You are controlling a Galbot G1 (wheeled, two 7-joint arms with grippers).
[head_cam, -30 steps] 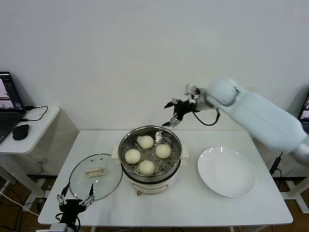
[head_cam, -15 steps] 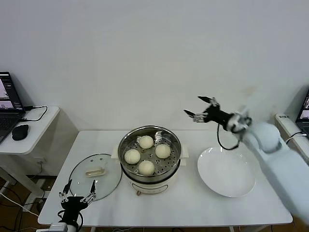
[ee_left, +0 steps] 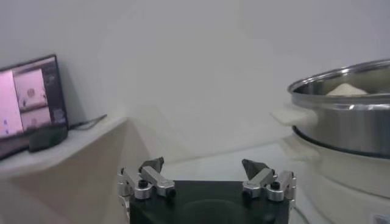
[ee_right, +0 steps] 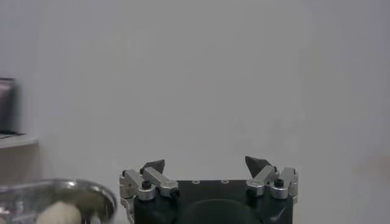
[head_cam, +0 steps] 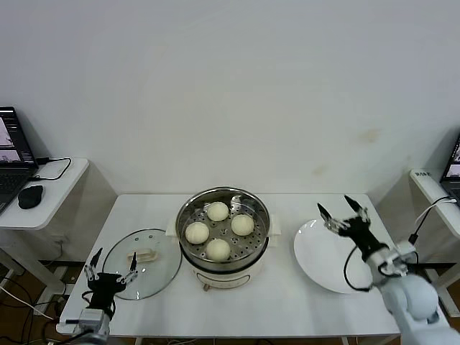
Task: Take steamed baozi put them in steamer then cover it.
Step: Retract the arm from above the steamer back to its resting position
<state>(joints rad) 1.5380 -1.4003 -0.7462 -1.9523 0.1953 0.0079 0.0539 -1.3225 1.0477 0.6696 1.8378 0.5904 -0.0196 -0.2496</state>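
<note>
Several cream-white baozi point(head_cam: 218, 210) lie on the perforated tray inside the steel steamer point(head_cam: 188, 208) at the table's middle. The cover point(head_cam: 154, 273), a clear glass lid with a cream handle, rests flat on the table left of the steamer. My left gripper point(head_cam: 111, 267) stands open at the lid's near edge with nothing between its fingers. In the left wrist view, the left gripper point(ee_left: 203, 165) is empty and the steamer point(ee_left: 347, 115) shows with one baozi point(ee_left: 345, 89) over its rim. My right gripper point(head_cam: 343, 212) is open and empty above the plate's far edge, and the right gripper point(ee_right: 206, 164) faces the wall.
A flat white plate point(head_cam: 330, 262) lies right of the steamer. A side table at the far left carries a laptop point(head_cam: 11, 154) and a mouse point(head_cam: 30, 195). The right wrist view catches the steamer's rim point(ee_right: 55, 190) low at one side.
My right arm has swung from behind the steamer to the right and down over the plate, open throughout. The left gripper has crept up to the lid's near edge.
</note>
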